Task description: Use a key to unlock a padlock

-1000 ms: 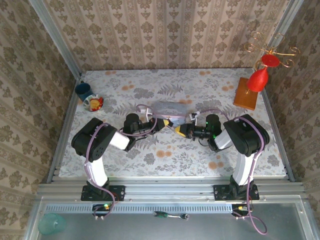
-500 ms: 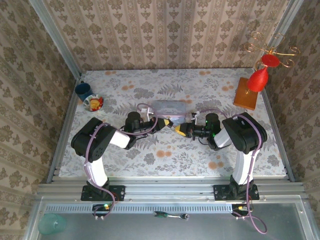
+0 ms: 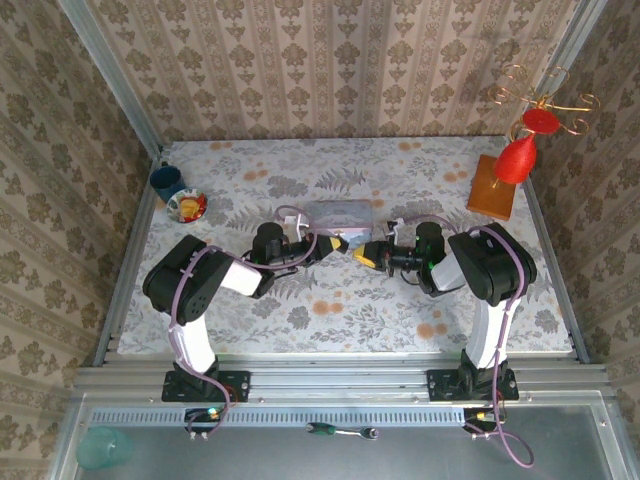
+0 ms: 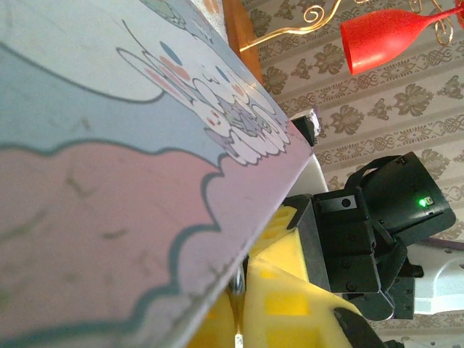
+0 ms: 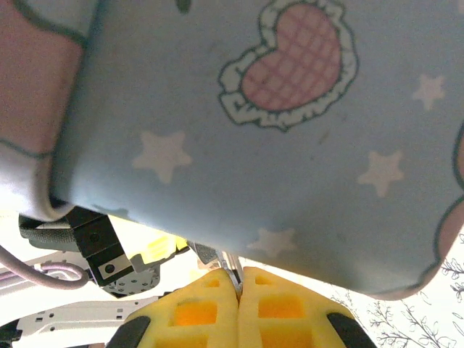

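Overhead, my left gripper (image 3: 336,245) and right gripper (image 3: 362,254) meet tight-closed beside the tin (image 3: 335,212). The right wrist adds a pinched metal sliver (image 5: 230,267), possibly the key. The left's hold is unclear.

Pastel tin (image 5: 290,145) cropped by picture edges, metal piece (image 5: 226,261) at right end effector (image 5: 239,275) partly hidden, unidentifiable

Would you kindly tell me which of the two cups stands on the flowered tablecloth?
The dark blue cup, at the far left corner beside the small dish; the pale teal cup sits on the grey shelf instead.
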### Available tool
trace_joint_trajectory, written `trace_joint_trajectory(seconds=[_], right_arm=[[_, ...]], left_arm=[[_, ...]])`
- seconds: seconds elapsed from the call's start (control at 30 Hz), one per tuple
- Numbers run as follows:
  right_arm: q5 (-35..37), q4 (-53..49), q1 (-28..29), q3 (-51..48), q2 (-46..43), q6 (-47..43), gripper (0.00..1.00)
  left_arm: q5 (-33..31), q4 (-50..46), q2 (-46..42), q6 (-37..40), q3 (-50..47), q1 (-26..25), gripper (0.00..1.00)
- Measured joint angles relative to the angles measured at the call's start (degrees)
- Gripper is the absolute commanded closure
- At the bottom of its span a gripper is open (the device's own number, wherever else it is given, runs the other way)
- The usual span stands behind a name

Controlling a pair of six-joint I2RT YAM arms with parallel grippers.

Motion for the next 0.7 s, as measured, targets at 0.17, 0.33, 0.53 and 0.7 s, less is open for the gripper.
trace_joint_trajectory(seconds=[0.17, 0.33, 0.53, 0.7], right_arm=[[0.0, -0.9, 0.0, 0.3, 0.0, -0.8, 1.0], [0.8, -1.0, -0.4, 0.3, 0.0, -0.7, 1.0], [3.8, 0.4, -0.7, 0.2, 0.0, 1.4, 1.0], [7.3, 1.2, -0.4, 0.2, 0.0, 2.2, 1.0]], left_arm=[[0.0, -0.1, 0.0, -0.4, 0.1, -0.1, 1.0], [-0.4, -0.2, 0.0, -0.7, 0.1, -0.3, 1.0], [-1.7, -0.1, 0.0, -1.5, 0.2, -1.1, 1.0], [-4.0, 1.2, 0.7, -3.9, 0.2, -2.2, 1.0]])
